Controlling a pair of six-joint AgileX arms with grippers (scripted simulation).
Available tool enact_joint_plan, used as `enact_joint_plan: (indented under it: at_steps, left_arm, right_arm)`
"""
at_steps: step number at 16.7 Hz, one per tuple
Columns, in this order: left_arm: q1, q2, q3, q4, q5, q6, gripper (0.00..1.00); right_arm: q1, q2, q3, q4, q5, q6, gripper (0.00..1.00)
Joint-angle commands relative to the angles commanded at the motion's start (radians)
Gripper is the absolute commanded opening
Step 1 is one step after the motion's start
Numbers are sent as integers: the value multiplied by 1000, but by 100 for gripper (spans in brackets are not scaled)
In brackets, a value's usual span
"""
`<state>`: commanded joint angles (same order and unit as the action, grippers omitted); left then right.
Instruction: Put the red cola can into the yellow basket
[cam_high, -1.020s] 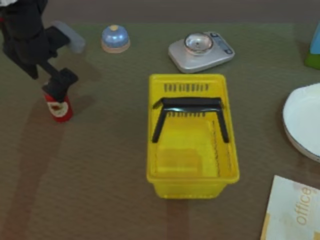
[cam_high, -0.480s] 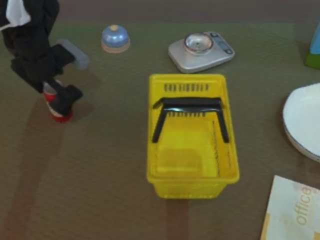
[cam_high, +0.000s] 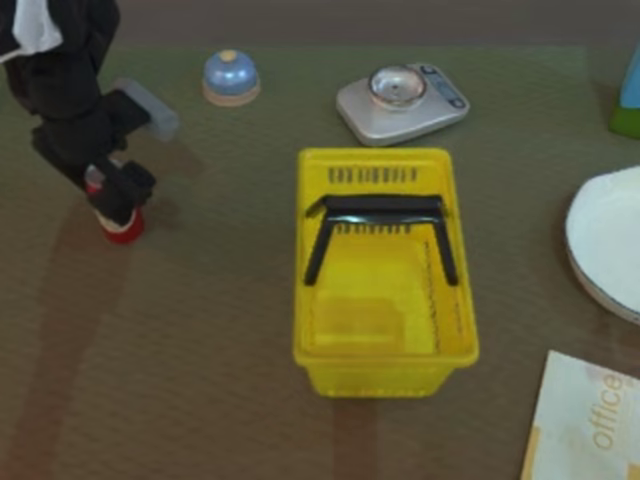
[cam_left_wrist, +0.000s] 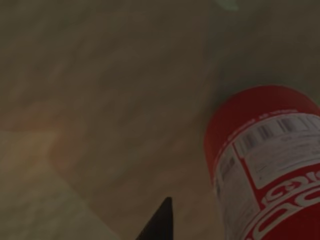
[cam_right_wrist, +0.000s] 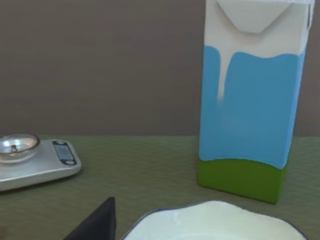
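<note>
Inspector: Left gripper (cam_high: 118, 192) is sitting over the red cola can (cam_high: 121, 226) at the table's left side; whether its black fingers are clamping the can I cannot tell

Clerk: And the can itself?

Inspector: It is showing from above only as a red rim under the gripper, well apart from the yellow basket (cam_high: 384, 268). The left wrist view is giving what the top view is not: a smooth red cylinder (cam_left_wrist: 267, 165) with a pale printed label and barcode, beside one dark fingertip (cam_left_wrist: 159, 225)

Clerk: The basket?

Inspector: Rectangular, glossy plastic, slotted walls, black handles lying folded across it, standing mid-table

Clerk: The right arm?

Inspector: It is lying outside the top view; its wrist view is showing a blue, white and green carton (cam_right_wrist: 251, 97), a white plate's rim (cam_right_wrist: 215, 222) and a silver scale (cam_right_wrist: 37, 162)
</note>
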<state>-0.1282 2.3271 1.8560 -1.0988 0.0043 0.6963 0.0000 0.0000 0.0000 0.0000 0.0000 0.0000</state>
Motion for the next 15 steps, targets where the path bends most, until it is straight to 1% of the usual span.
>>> enact_joint_plan:
  at_steps: [6,7,15]
  left_arm:
    - [0,0,0,0,0,0,2]
    - [0,0,0,0,0,0,0]
    - [2,-2,-1,0,0,1,0]
  right_arm:
    - [0,0,0,0,0,0,100]
    - [0,0,0,0,0,0,100]
    - [0,0,0,0,0,0,100]
